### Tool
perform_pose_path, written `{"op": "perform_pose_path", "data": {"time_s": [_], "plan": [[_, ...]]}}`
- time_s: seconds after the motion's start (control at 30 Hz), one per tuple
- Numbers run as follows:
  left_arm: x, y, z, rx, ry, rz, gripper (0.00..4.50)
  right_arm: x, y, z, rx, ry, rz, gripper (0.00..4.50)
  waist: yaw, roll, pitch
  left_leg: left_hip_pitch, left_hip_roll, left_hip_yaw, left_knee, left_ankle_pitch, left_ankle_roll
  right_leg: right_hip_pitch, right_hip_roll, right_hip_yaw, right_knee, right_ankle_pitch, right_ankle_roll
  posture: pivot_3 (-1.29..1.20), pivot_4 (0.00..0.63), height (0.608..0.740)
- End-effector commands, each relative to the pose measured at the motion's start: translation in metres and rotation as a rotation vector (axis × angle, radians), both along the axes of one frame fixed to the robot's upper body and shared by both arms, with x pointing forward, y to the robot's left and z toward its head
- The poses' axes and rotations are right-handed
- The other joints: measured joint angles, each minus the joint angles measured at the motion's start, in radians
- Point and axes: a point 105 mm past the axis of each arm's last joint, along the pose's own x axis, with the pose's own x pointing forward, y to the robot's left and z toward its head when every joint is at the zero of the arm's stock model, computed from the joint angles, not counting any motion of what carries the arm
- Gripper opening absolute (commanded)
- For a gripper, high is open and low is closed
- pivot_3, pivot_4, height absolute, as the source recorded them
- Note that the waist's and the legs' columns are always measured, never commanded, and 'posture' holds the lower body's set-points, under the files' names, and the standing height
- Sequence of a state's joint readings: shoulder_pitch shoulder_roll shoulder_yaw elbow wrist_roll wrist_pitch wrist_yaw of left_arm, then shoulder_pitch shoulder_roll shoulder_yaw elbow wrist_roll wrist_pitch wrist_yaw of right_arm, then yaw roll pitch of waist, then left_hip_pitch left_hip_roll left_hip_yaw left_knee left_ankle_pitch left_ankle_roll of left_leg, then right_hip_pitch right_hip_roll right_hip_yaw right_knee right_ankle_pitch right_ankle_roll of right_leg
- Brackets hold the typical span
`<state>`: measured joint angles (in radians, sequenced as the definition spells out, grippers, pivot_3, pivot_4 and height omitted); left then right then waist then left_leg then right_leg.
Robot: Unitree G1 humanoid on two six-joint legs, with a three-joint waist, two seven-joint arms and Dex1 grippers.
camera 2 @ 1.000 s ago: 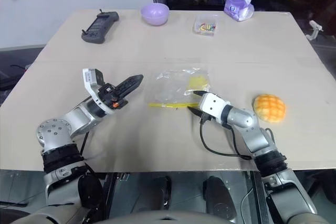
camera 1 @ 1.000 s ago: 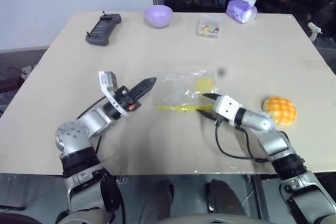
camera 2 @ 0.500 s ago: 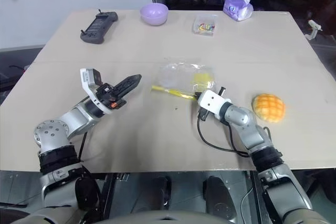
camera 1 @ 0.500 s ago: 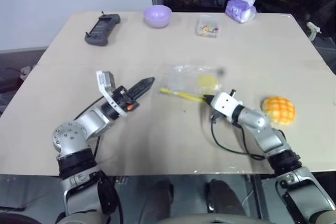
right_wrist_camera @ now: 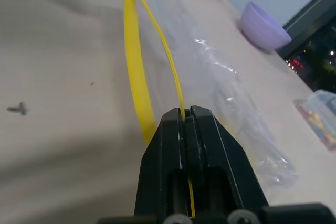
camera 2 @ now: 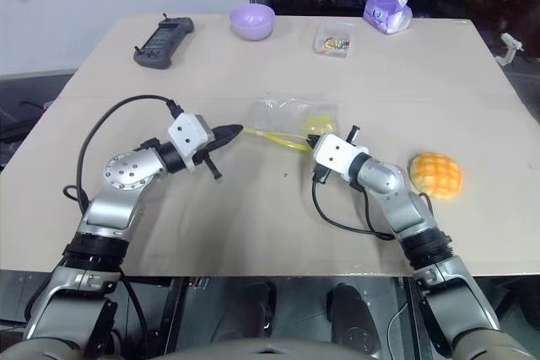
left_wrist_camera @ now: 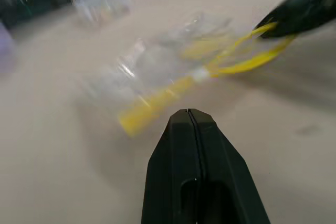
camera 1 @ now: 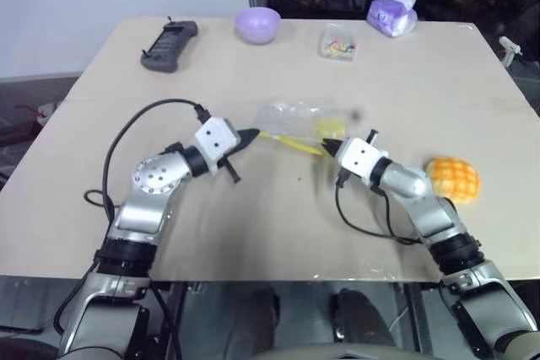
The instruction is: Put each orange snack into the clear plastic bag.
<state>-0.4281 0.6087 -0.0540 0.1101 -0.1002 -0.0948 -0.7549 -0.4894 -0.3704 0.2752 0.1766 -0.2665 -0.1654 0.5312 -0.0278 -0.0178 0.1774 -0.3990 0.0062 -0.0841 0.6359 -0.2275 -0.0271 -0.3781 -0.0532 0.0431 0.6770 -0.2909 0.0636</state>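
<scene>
The right end effector (camera 2: 314, 142), wide a second ago, is now clamped on the yellow edge of the clear plastic bag (camera 2: 285, 112), lifted off the worktop (camera 2: 253, 65), the closed, empty left end effector (camera 2: 237, 131) brought beside its other end, the orange snack (camera 2: 435, 174) still unbagged.

Between the left gripper (camera 1: 250, 136) and the right gripper (camera 1: 331, 150) stretches the clear plastic bag (camera 1: 297, 124), blocking that gap. Bare table (camera 1: 278, 217) lies open nearer than both. The orange snack (camera 1: 452, 179) sits unobstructed, outward of the right gripper.
</scene>
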Motion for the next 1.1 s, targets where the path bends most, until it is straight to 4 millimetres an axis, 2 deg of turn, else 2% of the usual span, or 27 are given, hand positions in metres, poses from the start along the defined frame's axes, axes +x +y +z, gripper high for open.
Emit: {"op": "perform_pose_path", "data": {"time_s": [0.03,0.13,0.17,0.2,0.27,0.33,0.4,0.43,0.47,0.5,0.7,1.1], "plan": [[0.003,-0.008,0.020,0.133,-0.261,-0.044,0.00,-0.004,0.007,0.021,0.018,-0.068,0.040,0.05,-0.001,0.000,0.000,0.000,0.000,0.000,0.000,0.000,0.000,0.000,0.000,0.000,0.000,0.000,0.000,0.00,0.150,0.736],[0.001,-0.011,0.033,0.157,-0.392,-0.065,0.00,-0.004,0.007,0.019,0.020,-0.064,0.038,0.05,-0.003,0.000,0.000,-0.001,0.000,0.000,0.000,0.000,0.000,-0.001,0.000,0.000,0.000,0.000,0.000,0.00,0.150,0.736],[0.001,-0.011,0.036,0.163,-0.424,-0.064,0.40,-0.004,0.007,0.018,0.019,-0.062,0.036,0.00,-0.004,0.000,0.000,-0.001,0.000,0.000,0.000,0.000,0.000,-0.001,0.000,0.000,0.000,0.000,0.000,0.00,0.150,0.736],[0.001,-0.011,0.039,0.181,-0.459,-0.063,0.62,-0.004,0.007,0.017,0.019,-0.059,0.034,0.00,-0.007,0.000,0.000,-0.001,0.000,0.000,0.000,0.000,0.000,-0.001,0.000,0.000,0.000,0.000,0.000,0.00,0.150,0.736],[0.003,-0.010,0.038,0.205,-0.488,-0.048,1.30,-0.004,0.007,0.016,0.019,-0.057,0.035,0.00,-0.011,0.000,0.000,-0.001,0.000,0.000,0.000,0.000,0.001,-0.001,0.000,0.000,0.000,0.000,0.000,0.00,0.150,0.736],[0.003,-0.011,0.026,0.247,-0.456,-0.073,2.07,-0.005,0.007,0.016,0.020,-0.055,0.036,0.00,-0.012,0.000,0.000,0.000,0.000,0.000,0.000,0.000,0.001,-0.001,0.000,0.000,0.001,0.000,0.000,0.00,0.150,0.736],[0.002,-0.012,0.013,0.278,-0.420,-0.096,3.09,-0.005,0.007,0.017,0.019,-0.056,0.035,0.00,-0.013,0.000,0.000,0.000,0.000,0.000,0.000,0.000,0.001,-0.001,0.001,0.000,0.001,0.000,0.000,0.00,0.150,0.736],[0.002,-0.011,0.010,0.290,-0.416,-0.095,3.43,-0.004,0.007,0.017,0.020,-0.056,0.035,0.00,-0.013,0.000,0.000,0.000,0.000,0.000,0.000,0.000,0.001,-0.001,0.001,0.000,0.001,0.000,0.000,0.00,0.150,0.736],[0.002,-0.011,0.007,0.301,-0.409,-0.100,4.13,-0.004,0.007,0.017,0.019,-0.057,0.035,0.00,-0.013,0.000,0.000,0.000,0.000,0.000,0.000,0.000,0.001,-0.001,0.001,0.000,0.001,0.000,0.000,0.00,0.150,0.736],[0.002,-0.011,0.003,0.311,-0.399,-0.106,4.37,-0.004,0.007,0.017,0.019,-0.058,0.034,0.00,-0.013,0.000,0.000,0.000,0.000,0.000,0.000,0.000,0.001,-0.001,0.001,0.000,0.001,0.000,0.000,0.00,0.150,0.736],[0.001,-0.011,-0.010,0.332,-0.355,-0.128,4.37,-0.004,0.008,0.019,0.024,-0.060,0.034,0.00,-0.013,0.000,0.000,0.000,0.000,0.000,0.000,0.000,0.001,-0.001,0.001,0.000,0.001,0.000,0.000,0.00,0.150,0.736],[0.016,-0.009,-0.001,0.372,-0.428,-0.073,4.37,-0.008,0.009,0.019,0.024,-0.057,0.043,0.00,-0.014,0.000,0.000,0.000,0.000,-0.001,0.000,0.000,0.001,0.000,0.001,-0.001,0.001,0.000,0.000,0.00,0.150,0.736]]}}
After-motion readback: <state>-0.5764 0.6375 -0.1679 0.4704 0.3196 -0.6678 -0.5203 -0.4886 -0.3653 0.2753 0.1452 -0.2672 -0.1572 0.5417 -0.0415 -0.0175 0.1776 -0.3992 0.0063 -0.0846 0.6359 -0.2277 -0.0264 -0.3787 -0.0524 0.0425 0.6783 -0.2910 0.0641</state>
